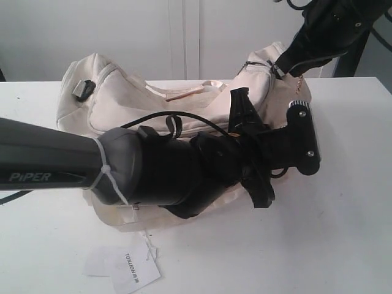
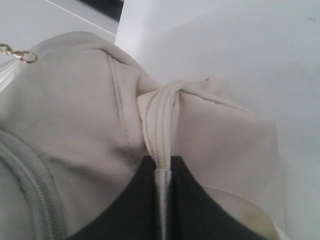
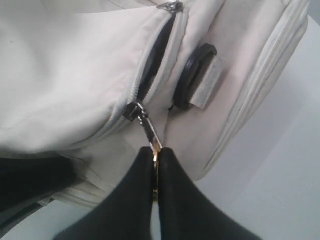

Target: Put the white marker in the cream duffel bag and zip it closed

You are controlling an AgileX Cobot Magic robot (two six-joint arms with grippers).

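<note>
The cream duffel bag (image 1: 122, 101) lies lengthwise on the white table. My left gripper (image 1: 257, 144) reaches across its front, and in the left wrist view the gripper (image 2: 161, 166) is shut on a cream strap (image 2: 159, 125) near the bag's end. My right gripper (image 1: 283, 66) comes down on the bag's top right end. In the right wrist view that gripper (image 3: 156, 151) is shut on the metal zipper pull (image 3: 149, 130). Beyond the slider, the top zipper (image 3: 156, 55) gapes over dark lining. The white marker is not in view.
A white paper tag (image 1: 131, 269) on a string lies on the table in front of the bag. A dark ring clip (image 3: 192, 75) sits on the bag's end beside the zipper. A small gold chain (image 2: 17, 54) hangs at the bag's edge. The left arm (image 1: 55, 162) hides much of the bag's front.
</note>
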